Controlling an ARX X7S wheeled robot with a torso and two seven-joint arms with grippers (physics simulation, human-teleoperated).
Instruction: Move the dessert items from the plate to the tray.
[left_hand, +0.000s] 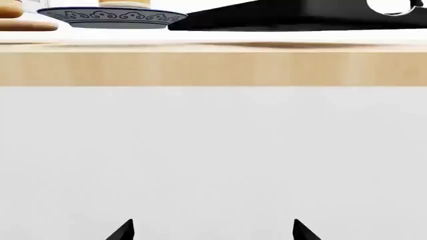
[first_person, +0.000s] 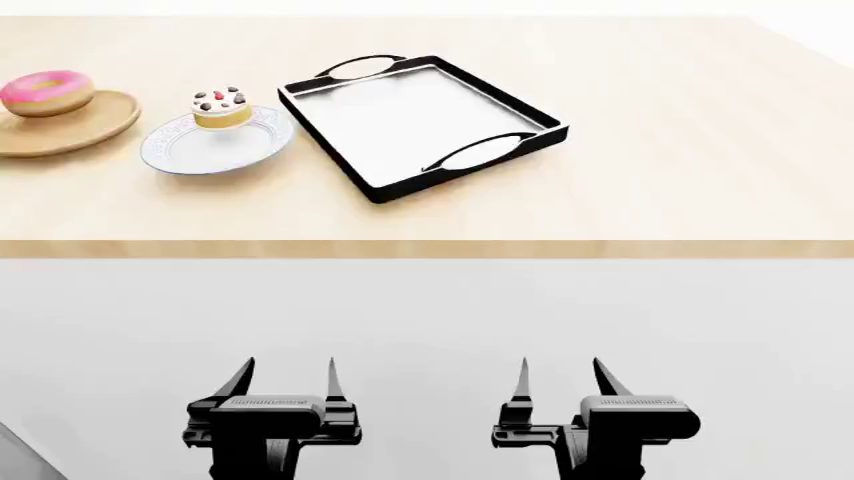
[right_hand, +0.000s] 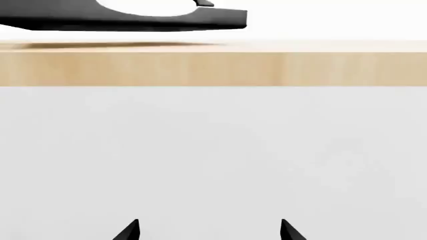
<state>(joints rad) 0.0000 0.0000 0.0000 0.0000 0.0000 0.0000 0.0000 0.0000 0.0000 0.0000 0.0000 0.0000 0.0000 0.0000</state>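
Fingers spread wide and empty on both left gripper (first_person: 284, 385) and right gripper (first_person: 561, 385), short of the worktop (first_person: 641, 200); donut (first_person: 47, 92) and cake (first_person: 222, 108) sit on separate plates beside the tray (first_person: 400, 115) — pinch hard and the icing could smear.

Light wooden table (first_person: 641, 130), three items resting directly on top.

Far left, wooden plate (first_person: 80, 135), partly cut off by the frame. Beside it, white plate with blue pattern (first_person: 174, 155). Further right, black-rimmed tray (first_person: 327, 130), set at an angle, near the middle.
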